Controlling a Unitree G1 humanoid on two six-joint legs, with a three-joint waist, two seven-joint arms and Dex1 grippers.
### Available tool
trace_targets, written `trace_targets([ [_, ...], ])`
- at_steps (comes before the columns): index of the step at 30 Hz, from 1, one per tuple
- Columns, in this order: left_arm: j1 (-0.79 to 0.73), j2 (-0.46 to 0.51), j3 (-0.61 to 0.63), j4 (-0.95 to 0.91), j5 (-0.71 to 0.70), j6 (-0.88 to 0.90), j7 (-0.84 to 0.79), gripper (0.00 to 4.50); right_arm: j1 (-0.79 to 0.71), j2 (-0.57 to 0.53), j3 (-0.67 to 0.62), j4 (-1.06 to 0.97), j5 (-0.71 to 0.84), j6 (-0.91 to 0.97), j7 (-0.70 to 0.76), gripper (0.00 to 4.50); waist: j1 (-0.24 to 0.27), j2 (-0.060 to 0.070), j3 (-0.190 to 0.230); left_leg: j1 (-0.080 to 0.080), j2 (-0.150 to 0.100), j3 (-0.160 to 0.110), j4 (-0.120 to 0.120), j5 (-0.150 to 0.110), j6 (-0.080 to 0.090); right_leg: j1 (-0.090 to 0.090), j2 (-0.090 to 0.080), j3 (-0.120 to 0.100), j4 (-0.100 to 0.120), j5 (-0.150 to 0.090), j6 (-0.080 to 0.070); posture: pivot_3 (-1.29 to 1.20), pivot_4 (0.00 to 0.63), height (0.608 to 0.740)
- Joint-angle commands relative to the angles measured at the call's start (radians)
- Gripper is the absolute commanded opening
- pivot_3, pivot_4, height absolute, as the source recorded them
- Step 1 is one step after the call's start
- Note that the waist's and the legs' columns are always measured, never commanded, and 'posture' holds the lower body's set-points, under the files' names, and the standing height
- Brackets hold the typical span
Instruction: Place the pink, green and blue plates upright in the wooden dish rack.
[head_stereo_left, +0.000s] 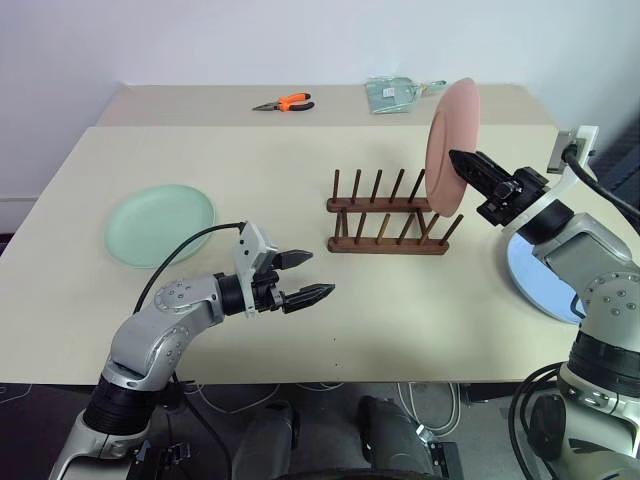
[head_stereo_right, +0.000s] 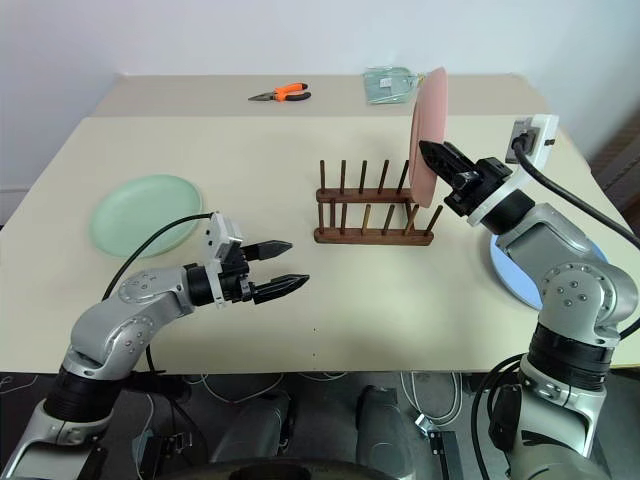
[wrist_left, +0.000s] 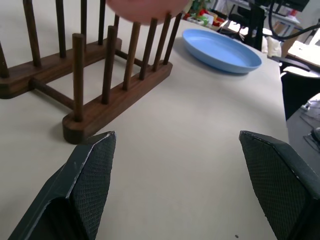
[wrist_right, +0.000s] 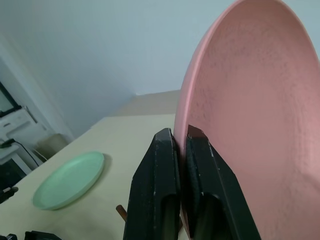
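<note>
Right claw (head_stereo_right: 432, 158) pinched on the rim of the pink plate (head_stereo_left: 452, 145), held upright on edge directly over the right end of the wooden dish rack (head_stereo_left: 385, 215), mid-worktop; plate face roughly parallel to the peg rows' slots, so the move left looks like straight down between the end pegs. Left claw (head_stereo_left: 305, 277) wide open, empty, low over the worktop's near side, between rack and green plate (head_stereo_left: 160, 224). Green plate flat near left edge, blue plate (head_stereo_right: 535, 270) flat at right edge. Count: three plates, one rack, none slotted yet. Left arm nearer green.
</note>
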Motion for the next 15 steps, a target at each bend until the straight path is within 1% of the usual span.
trace_targets([
  [1,-0.001,-0.005,0.003,-0.018,0.013,-0.014,-0.001,4.29,0.003,-0.032,-0.007,-0.012,-0.018,-0.046,0.005,1.48,0.0,0.0,0.0,0.0,0.0,0.0,0.0,0.0,0.0,0.0,0.0,0.0,0.0,0.0,0.0,0.0,0.15,0.74],
  [2,-0.004,-0.011,0.01,-0.01,0.011,-0.008,0.009,4.5,0.003,-0.042,0.001,-0.017,-0.048,-0.069,0.002,1.93,0.001,0.0,0.0,0.0,0.0,0.0,0.0,0.0,0.0,0.0,0.0,0.0,0.0,0.0,0.0,0.0,0.15,0.74],
  [4,-0.008,-0.017,0.024,-0.002,0.007,-0.012,0.016,4.5,-0.001,-0.07,0.022,-0.027,-0.137,-0.14,-0.011,2.96,0.0,0.0,0.0,0.0,0.0,0.0,0.0,0.0,0.0,0.0,0.0,0.0,0.0,0.0,0.0,0.0,0.15,0.74],
  [9,-0.025,-0.036,0.1,0.066,0.069,-0.079,0.101,4.5,-0.004,-0.173,0.058,-0.044,-0.304,-0.287,0.023,2.96,0.001,0.001,0.0,0.0,0.0,0.0,0.0,0.0,0.0,0.0,0.0,0.0,0.0,0.0,0.001,0.0,0.15,0.74],
  [11,-0.054,-0.061,0.165,0.142,0.117,-0.118,0.207,4.5,-0.027,-0.215,0.062,-0.034,-0.344,-0.323,0.034,2.96,0.001,0.001,0.0,0.0,0.0,0.0,0.0,0.0,0.0,0.0,0.0,0.0,0.0,0.0,0.001,0.0,0.15,0.74],
  [14,-0.144,-0.113,0.306,0.304,0.224,-0.161,0.498,4.5,-0.098,-0.248,0.077,-0.058,-0.338,-0.341,0.059,3.82,0.0,0.001,0.0,0.0,0.0,0.0,0.0,0.0,0.0,0.0,0.0,0.0,0.0,-0.001,0.002,0.0,0.15,0.74],
  [15,-0.172,-0.127,0.358,0.345,0.245,-0.162,0.592,4.5,-0.122,-0.249,0.097,-0.079,-0.334,-0.345,0.071,4.31,-0.003,0.001,0.0,0.001,0.0,0.0,0.0,0.0,0.0,0.0,0.0,0.0,0.0,-0.001,0.003,0.0,0.15,0.74],
])
